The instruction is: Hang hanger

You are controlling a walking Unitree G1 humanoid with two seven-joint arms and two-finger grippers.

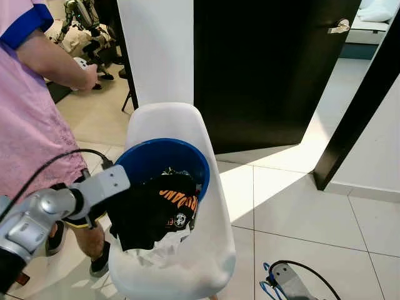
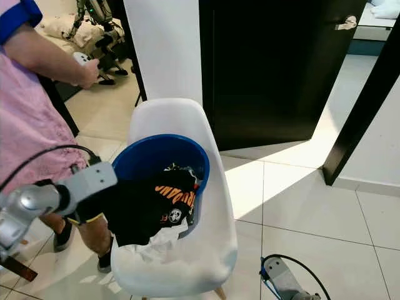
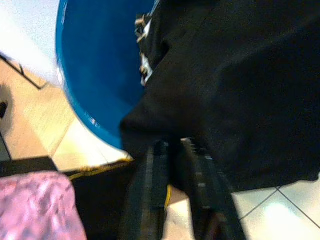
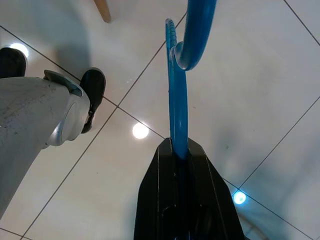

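Observation:
A blue plastic hanger [image 4: 177,90] sticks out from my right gripper [image 4: 178,146], whose fingers are shut on its bar; the arm hangs low over the tiled floor at the lower right [image 1: 278,281]. A black T-shirt with orange print [image 1: 159,206] spills over the rim of a blue basket [image 1: 144,156] that sits on a white chair [image 1: 165,122]. My left gripper [image 3: 172,144] is at the shirt's near left edge, its fingers closed on the black cloth. In the eye views the gripper's own body hides those fingertips.
A person in a pink shirt [image 1: 25,119] stands close at the left, one hand on a white controller [image 1: 81,64]. Behind the chair are a white pillar [image 1: 156,44] and a dark open door [image 1: 262,69]. Sunlit tiles [image 1: 300,206] lie to the right.

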